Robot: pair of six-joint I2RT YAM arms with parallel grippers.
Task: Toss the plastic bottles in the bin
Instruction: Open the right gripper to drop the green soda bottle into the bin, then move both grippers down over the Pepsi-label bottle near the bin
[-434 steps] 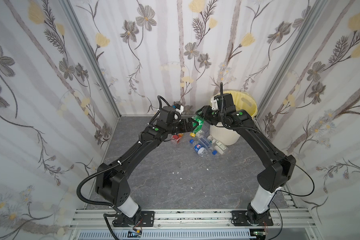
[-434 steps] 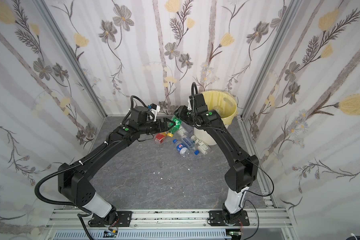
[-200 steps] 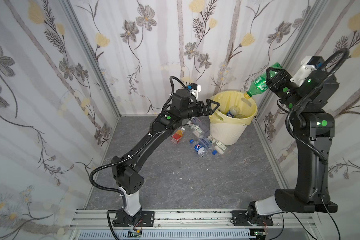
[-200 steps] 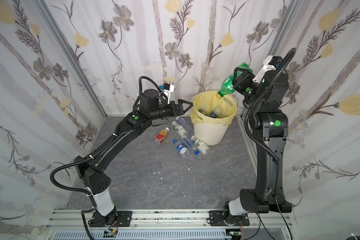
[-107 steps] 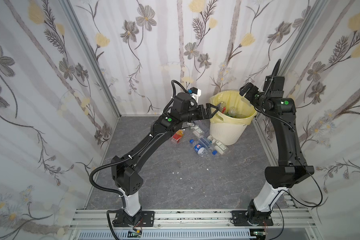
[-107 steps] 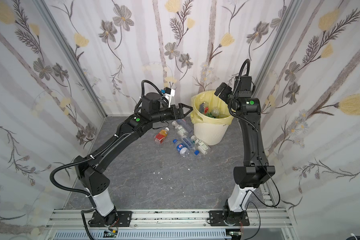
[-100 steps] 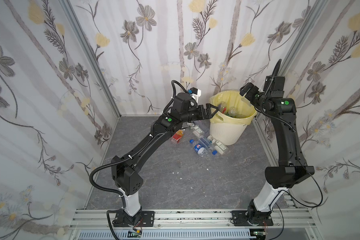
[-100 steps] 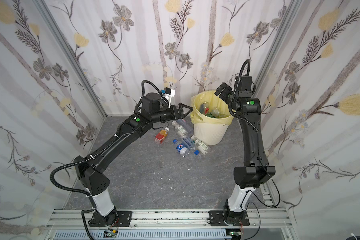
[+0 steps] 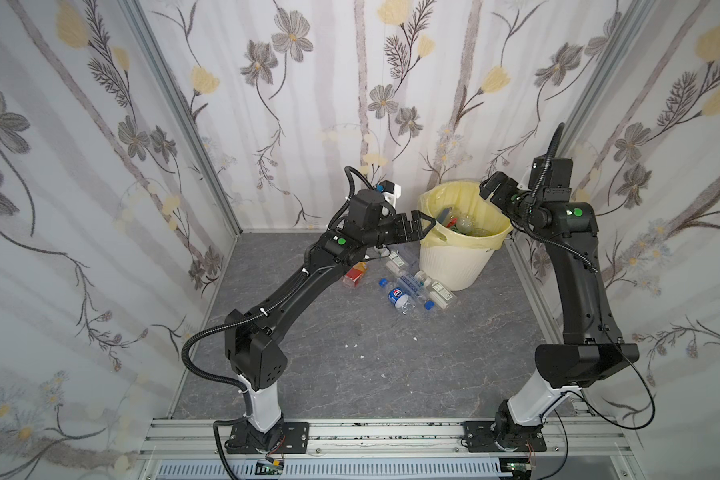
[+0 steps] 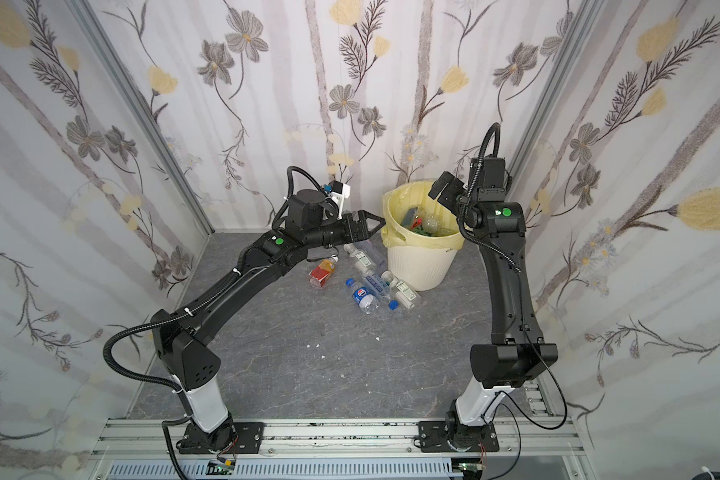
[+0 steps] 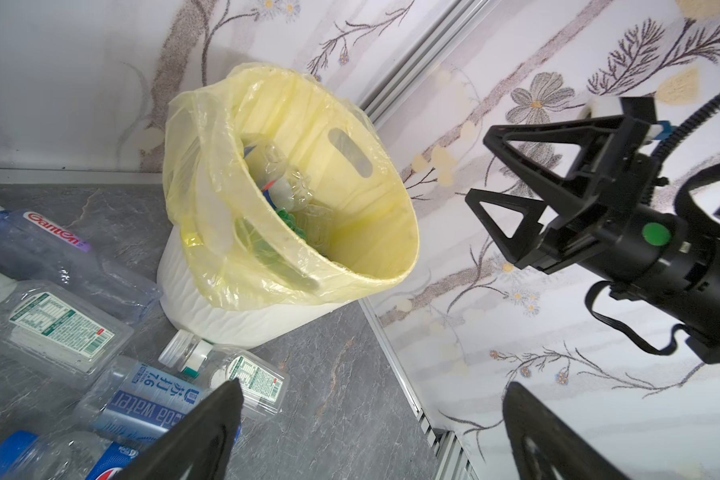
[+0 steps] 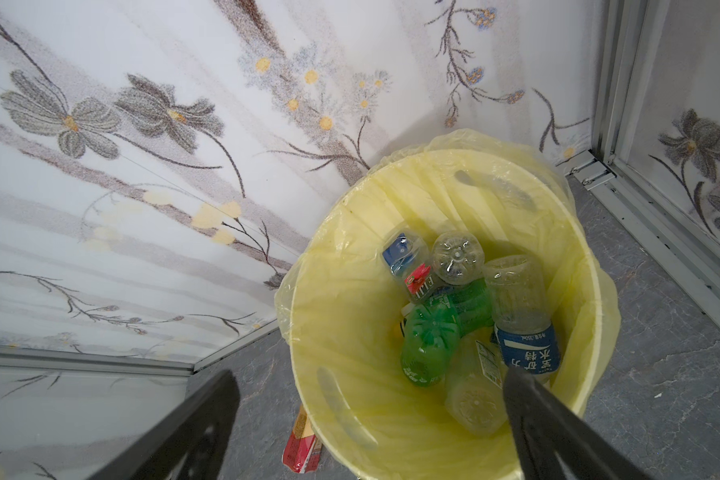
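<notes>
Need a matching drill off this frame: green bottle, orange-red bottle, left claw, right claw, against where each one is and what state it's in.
Things:
1. green bottle
2. orange-red bottle
3. left claw
4. right claw

Place or state:
A. open, empty, raised over the far right rim of the bin
B. lying on the floor, left of the bin in both top views
C. inside the bin
D. open, empty, just off the bin's left rim in both top views

Pairs: 1-C, 2-B, 3-D, 4-A
</notes>
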